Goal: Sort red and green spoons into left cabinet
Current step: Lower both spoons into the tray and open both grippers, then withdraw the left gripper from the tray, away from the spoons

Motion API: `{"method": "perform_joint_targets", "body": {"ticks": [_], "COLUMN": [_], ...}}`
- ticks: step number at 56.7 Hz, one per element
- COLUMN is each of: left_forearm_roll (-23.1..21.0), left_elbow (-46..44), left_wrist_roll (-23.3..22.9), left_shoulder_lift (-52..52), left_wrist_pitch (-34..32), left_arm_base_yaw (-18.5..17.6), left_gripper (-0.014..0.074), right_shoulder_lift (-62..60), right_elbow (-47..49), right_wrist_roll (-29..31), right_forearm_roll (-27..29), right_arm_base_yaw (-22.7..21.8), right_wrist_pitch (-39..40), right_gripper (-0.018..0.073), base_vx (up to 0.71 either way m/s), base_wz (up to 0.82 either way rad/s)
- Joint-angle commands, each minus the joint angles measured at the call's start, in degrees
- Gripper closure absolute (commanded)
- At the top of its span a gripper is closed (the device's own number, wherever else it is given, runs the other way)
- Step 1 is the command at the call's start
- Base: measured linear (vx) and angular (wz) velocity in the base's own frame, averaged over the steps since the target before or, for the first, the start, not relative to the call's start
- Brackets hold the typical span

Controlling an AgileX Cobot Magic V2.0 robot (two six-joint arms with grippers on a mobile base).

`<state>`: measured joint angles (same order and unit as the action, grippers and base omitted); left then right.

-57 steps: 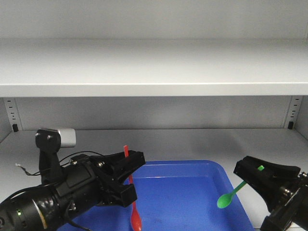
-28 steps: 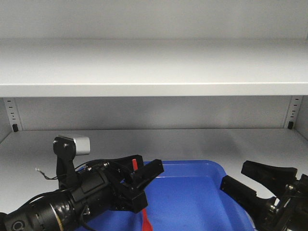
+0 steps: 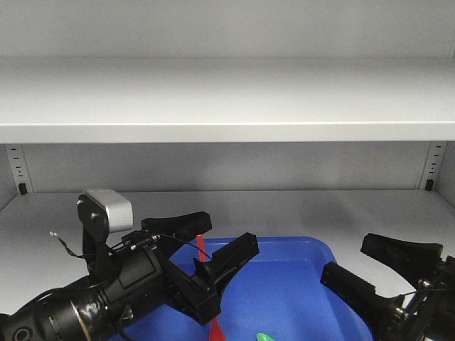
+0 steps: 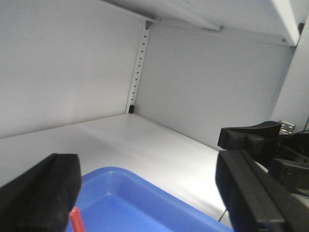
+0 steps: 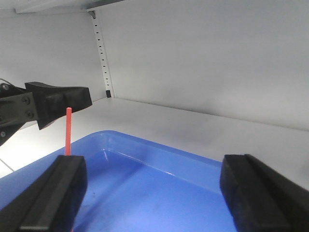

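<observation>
The green spoon (image 3: 264,337) is cut off by the bottom edge; only a small bit shows. The left gripper (image 3: 217,247) hides part of the red spoon (image 3: 208,295).

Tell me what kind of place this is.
Probably a storage or lab room: the view looks into a pale grey metal shelving cabinet with slotted side rails, a blue plastic tray sitting on its shelf.

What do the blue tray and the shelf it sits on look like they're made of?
The blue tray looks like glossy moulded plastic: uniform colour, rounded rim, soft reflections on the wall. The cabinet shelf looks like pale grey painted sheet metal with a matte finish; the slotted upright rail suggests metal shelving, though laminate can't be ruled out.
</observation>
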<state>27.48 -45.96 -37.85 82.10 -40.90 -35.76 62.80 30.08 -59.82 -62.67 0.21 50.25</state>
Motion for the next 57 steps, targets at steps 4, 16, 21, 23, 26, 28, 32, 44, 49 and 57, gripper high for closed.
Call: {"method": "perform_joint_targets", "body": {"ticks": [4, 16, 21, 23, 26, 28, 32, 44, 49, 57], "left_forearm_roll": [-1.59, -1.59, -1.53, -1.54, -1.54, -1.54, -1.54, -1.54, -1.54, -1.54], "left_elbow": [-1.91, -1.91, -1.91, -1.91, -1.91, -1.91, -1.91, -1.91, -1.91, -1.91], "left_wrist_roll": [0.36, 0.31, 0.31, 0.31, 0.31, 0.31, 0.31, 0.31, 0.31, 0.31], "left_shoulder_lift": [-1.8, -2.77, -2.77, -2.71, -2.71, -2.71, -2.71, -2.71, -2.71, -2.71], "left_wrist_pitch": [-4.95, -4.95, -4.95, -4.95, -4.95, -4.95, -4.95, -4.95, -4.95, -4.95], "left_arm_base_yaw": [-0.23, -0.23, -0.23, -0.23, -0.23, -0.23, -0.23, -0.23, -0.23, -0.23], "left_gripper": [0.0036, 0.0172, 0.0209, 0.0223, 0.0243, 0.0256, 0.0277, 0.0325, 0.0335, 0.0346], "right_shoulder_lift": [-4.03, -7.9, -8.03, -8.03, -8.03, -8.03, -8.03, -8.03, -8.03, -8.03], "right_elbow": [1.96, 1.79, 1.79, 1.79, 1.79, 1.79, 1.79, 1.79, 1.79, 1.79], "right_wrist_roll": [2.93, 3.42, 3.42, 3.42, 3.42, 3.42, 3.42, 3.42, 3.42, 3.42], "right_forearm_roll": [2.96, 3.07, 3.07, 3.07, 3.07, 3.07, 3.07, 3.07, 3.07, 3.07], "right_arm_base_yaw": [-0.06, -0.06, -0.06, -0.06, -0.06, -0.06, -0.06, -0.06, -0.06, -0.06], "right_wrist_pitch": [2.17, -2.1, -2.1, -2.1, -2.17, -2.17, -2.17, -2.17, -2.17, -2.17], "right_gripper": [0.0029, 0.0161, 0.0211, 0.0228, 0.0255, 0.0271, 0.0303, 0.0371, 0.0376, 0.0375], "base_vx": [0.0, 0.0, 0.0, 0.0, 0.0, 0.0, 0.0, 0.0, 0.0, 0.0], "base_wz": [0.0, 0.0, 0.0, 0.0, 0.0, 0.0, 0.0, 0.0, 0.0, 0.0]}}
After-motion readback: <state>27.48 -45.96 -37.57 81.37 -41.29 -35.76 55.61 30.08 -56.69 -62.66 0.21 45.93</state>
